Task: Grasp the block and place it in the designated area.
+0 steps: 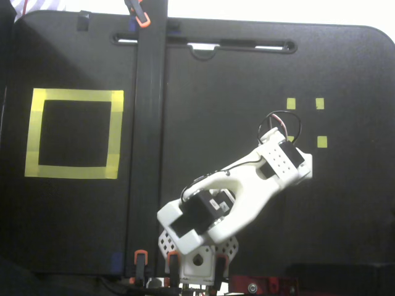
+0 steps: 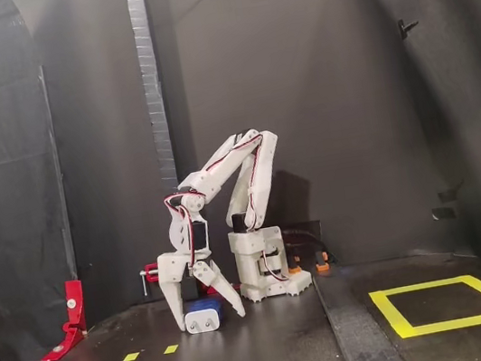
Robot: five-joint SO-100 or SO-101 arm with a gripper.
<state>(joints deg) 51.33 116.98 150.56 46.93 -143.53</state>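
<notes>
The white arm (image 2: 241, 180) is seen in both fixed views, bent forward and down from its base. In the side-on fixed view the gripper (image 2: 205, 316) is lowered to the black table (image 2: 276, 349), with its two fingers spread to either side of the block (image 2: 203, 315). The block, dark blue with a white end face, lies on the table between the fingertips. Whether the fingers touch the block cannot be told.

In the top-down fixed view the block is hidden beneath the wrist (image 1: 282, 159), near four small yellow squares (image 1: 320, 103). The designated area (image 1: 74, 133), a square outline of yellow tape, lies well apart at the left of that view, beyond a raised dark strip (image 1: 147, 154). No legible writing or brand marks are visible.
</notes>
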